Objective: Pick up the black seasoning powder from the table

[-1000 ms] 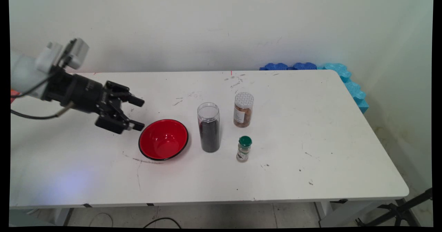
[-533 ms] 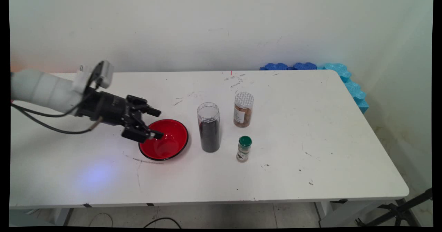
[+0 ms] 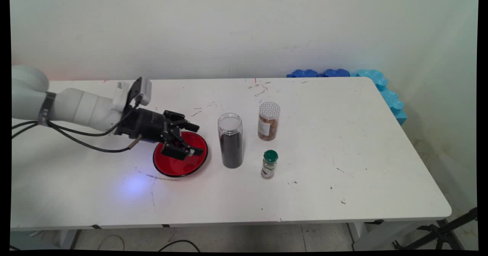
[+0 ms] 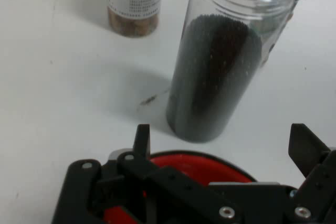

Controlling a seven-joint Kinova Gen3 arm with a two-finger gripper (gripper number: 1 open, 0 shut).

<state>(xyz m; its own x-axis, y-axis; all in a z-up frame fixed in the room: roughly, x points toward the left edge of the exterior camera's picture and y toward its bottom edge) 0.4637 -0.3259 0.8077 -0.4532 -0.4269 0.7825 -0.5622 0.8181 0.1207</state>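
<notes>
Hovering with spread fingers, black two-finger gripper (image 3: pixel 191 138) over round red bowl (image 3: pixel 196 161), nearing tall clear plastic jar of dark grains (image 3: pixel 230 141), risking toppling it rightward.

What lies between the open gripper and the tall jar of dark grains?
Only the red bowl's rim and bare table, shown in both views, separate gripper from jar.

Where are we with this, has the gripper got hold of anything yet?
Nothing held: the gripper is open over the red bowl, pointed at the tall jar of dark grains. That jar, the brown jar and the green-capped bottle stand untouched.
</notes>
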